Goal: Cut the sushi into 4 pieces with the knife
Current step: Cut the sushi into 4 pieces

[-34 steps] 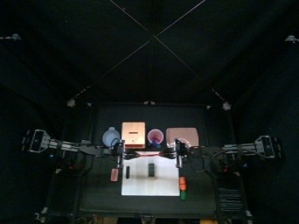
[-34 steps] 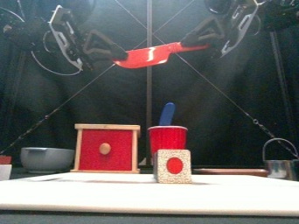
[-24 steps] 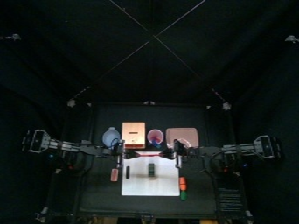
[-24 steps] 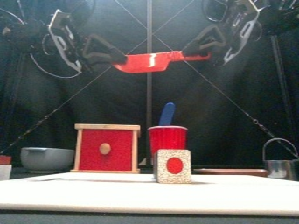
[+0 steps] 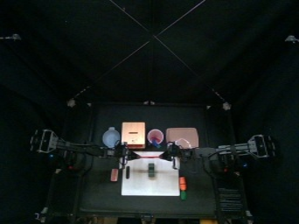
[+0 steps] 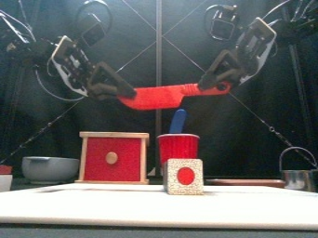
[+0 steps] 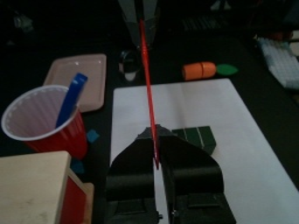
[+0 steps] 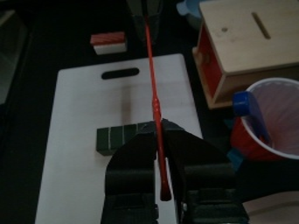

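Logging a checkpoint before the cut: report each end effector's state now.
Left end effector: closed, holding the red knife.
Right end effector: closed, holding the same red knife.

Frame centre: open air between flat red toy knife (image 6: 159, 96) and dark green toy sushi roll (image 6: 185, 176); just behind, a blue toy knife (image 6: 178, 121) in a red plastic cup (image 6: 178, 149) stands tallest

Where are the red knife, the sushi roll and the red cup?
red knife (image 6: 162, 96), front view, middle of the blade.
sushi roll (image 7: 198, 137), left wrist view, top of the dark green blocks.
red cup (image 6: 178, 147), front view, front wall.
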You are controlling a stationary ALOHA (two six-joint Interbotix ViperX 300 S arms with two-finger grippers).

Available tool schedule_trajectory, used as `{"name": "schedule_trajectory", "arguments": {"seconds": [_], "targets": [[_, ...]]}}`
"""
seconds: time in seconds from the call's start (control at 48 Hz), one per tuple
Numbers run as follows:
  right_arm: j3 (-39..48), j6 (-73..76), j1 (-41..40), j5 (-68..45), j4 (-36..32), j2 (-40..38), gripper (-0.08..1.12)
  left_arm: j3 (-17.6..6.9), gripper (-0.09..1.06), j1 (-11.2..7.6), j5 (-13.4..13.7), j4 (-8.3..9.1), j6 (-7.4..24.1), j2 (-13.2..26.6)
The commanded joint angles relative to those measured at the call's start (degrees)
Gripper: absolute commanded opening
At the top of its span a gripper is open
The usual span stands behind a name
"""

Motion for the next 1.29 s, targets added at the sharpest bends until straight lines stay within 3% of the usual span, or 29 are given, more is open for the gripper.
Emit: {"name": "schedule_trajectory", "arguments": {"seconds": [0.021, 0.167, 0.458, 1.292], "targets": [[-1.05, 0.00, 0.18, -0.18, 0.09, 0.62, 0.13, -3.60, 0.28, -0.18, -0.35, 0.70, 0.00, 2.72], [-1.14, 0.09, 1.23, 0.70, 0.18, 2.37, 0.13, -4.66, 0.27, -1.23, -0.35, 0.88, 0.00, 4.75], [-1.58, 0.09, 2.81, 2.29, 1.23, 6.06, 0.13, -4.48, 0.27, -3.87, 0.18, 0.62, -0.09, 5.80], [-4.92, 0.09, 3.60, 8.79, 0.53, 10.72, 0.13, -5.63, 0.27, -4.57, 0.53, 0.62, 0.09, 10.99]]}}
